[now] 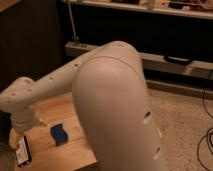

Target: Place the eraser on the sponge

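The eraser [22, 152], a flat oblong block with a black rim and a white face with red marks, lies at the front left corner of the wooden table [57, 107]. The sponge [59, 134], a small dark blue block, rests on the table a little to its right. My gripper [19, 138] hangs from the white wrist at the far left, just above the far end of the eraser and left of the sponge. The large white arm [115, 110] fills the middle of the view and hides the right part of the table.
Behind the table runs a dark shelf unit with a metal rail [165, 60]. Speckled floor [190, 120] lies to the right, with black cables [206, 145] at the right edge. The table's front edge [60, 162] is close below the sponge.
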Robot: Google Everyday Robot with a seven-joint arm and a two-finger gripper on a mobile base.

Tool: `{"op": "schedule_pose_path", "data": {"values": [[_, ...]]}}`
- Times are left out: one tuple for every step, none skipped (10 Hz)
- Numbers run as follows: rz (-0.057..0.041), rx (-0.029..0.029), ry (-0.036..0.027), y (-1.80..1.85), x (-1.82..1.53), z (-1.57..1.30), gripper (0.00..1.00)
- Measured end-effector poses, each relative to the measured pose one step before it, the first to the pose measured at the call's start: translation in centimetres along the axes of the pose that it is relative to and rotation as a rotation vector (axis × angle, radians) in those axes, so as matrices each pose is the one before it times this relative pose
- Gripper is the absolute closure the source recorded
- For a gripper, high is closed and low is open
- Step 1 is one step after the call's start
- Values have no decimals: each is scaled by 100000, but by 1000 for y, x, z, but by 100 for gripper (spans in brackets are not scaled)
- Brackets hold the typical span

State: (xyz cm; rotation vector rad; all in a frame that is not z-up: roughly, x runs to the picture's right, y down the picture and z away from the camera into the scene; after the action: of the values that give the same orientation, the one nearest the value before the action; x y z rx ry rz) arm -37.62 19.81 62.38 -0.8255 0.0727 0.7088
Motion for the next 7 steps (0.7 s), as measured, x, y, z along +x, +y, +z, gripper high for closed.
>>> {"op": "schedule_pose_path", "data": {"values": [[-2427,3260,202,2156,-1386,-337,20],[-1680,3665,-319,2212,-2033,-150,20],[-587,4059,501,1281,-1661,198,20],[474,2503,-51,728,-1380,397,20],[1542,2007,-171,91,-1154,507,20],[2228,1322,13,-645,-628,549,20],[2214,675,193,-1333,-37,493,20]]}}
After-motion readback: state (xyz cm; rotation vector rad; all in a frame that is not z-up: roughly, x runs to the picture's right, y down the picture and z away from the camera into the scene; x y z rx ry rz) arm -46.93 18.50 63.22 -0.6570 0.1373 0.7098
